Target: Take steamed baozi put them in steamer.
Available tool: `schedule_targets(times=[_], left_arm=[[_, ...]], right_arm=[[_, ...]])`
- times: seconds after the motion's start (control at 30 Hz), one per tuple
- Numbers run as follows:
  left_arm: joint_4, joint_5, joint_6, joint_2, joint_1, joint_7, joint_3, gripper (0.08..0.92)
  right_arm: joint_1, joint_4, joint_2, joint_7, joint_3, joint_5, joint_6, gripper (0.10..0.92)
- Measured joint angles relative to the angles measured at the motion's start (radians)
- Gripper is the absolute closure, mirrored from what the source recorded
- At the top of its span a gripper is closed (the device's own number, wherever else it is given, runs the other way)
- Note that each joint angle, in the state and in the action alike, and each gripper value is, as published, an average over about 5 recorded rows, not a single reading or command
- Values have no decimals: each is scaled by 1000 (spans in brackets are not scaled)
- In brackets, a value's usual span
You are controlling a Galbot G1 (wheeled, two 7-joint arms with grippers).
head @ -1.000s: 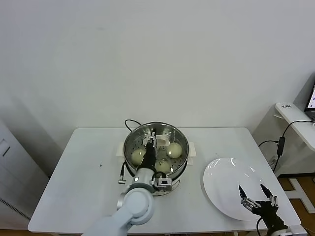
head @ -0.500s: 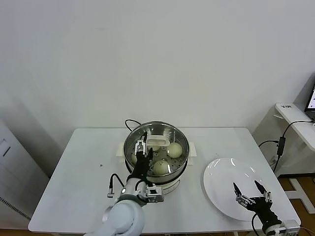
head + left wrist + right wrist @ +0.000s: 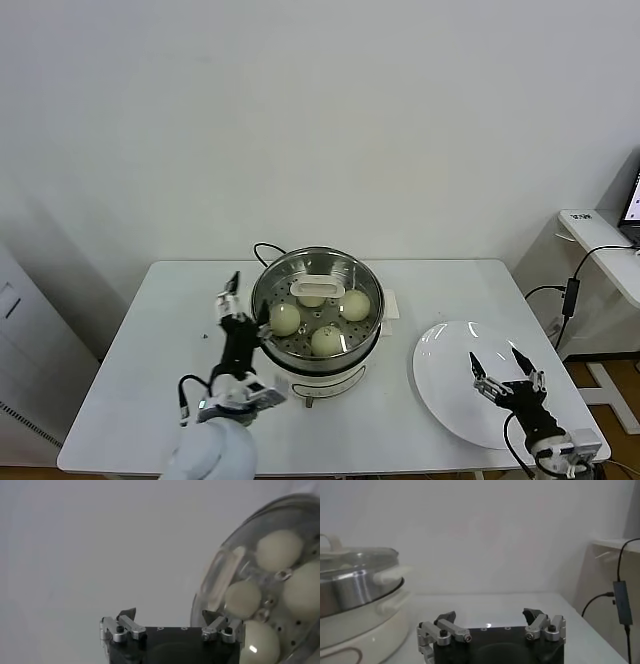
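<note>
The steamer (image 3: pixel 316 352) stands mid-table, a shiny steel pot on a cream base. A clear glass lid with a white handle (image 3: pixel 320 290) sits on it. Three baozi (image 3: pixel 285 318) show plainly through it and a fourth is half hidden by the handle. My left gripper (image 3: pixel 229 290) is open and empty, just left of the steamer. In the left wrist view, my left gripper (image 3: pixel 169 615) has the lidded steamer (image 3: pixel 212 587) and baozi (image 3: pixel 242 599) beside it. My right gripper (image 3: pixel 495 358) is open and empty above the white plate (image 3: pixel 450 350). It also shows in the right wrist view (image 3: pixel 490 616).
The steamer (image 3: pixel 355 585) shows close by in the right wrist view. Its black cord (image 3: pixel 262 250) runs behind it. The white plate is bare and reaches the table's front right edge. A side desk with cables (image 3: pixel 590 245) stands to the right.
My left gripper has pulled back from over the steamer's lid handle to the table left of the pot. My right gripper has shifted slightly over the plate.
</note>
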Motion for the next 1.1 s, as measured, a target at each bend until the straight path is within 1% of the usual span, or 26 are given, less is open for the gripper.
schedule_targets(times=[0.1,0.17,0.23,0.33,0.53,0.7,0.87,1.1], left_arm=[[3,-82,-19,-10,29,-48,-62,177],[9,-136,-56,-20,47,-70,-104,177],[16,-190,-116,-30,63,-83,-145,177],[31,-270,-242,-44,85,-91,-207,177],[67,-418,-504,-67,130,-68,-325,177],[97,-518,-662,-78,165,-38,-406,177],[119,-595,-765,-88,196,-20,-457,177],[145,-677,-840,-102,235,5,-507,177]], right_arm=[[30,-4,-6,17,-14,1,-4,203],[51,-5,-10,29,-24,2,-9,203],[71,-6,-12,40,-33,4,-14,203],[97,-9,-13,51,-45,8,-23,203],[129,-14,-9,61,-56,17,-33,203],[139,-18,-1,61,-57,20,-34,203],[147,-27,8,60,-52,19,-32,203],[146,-36,17,52,-43,19,-32,203]])
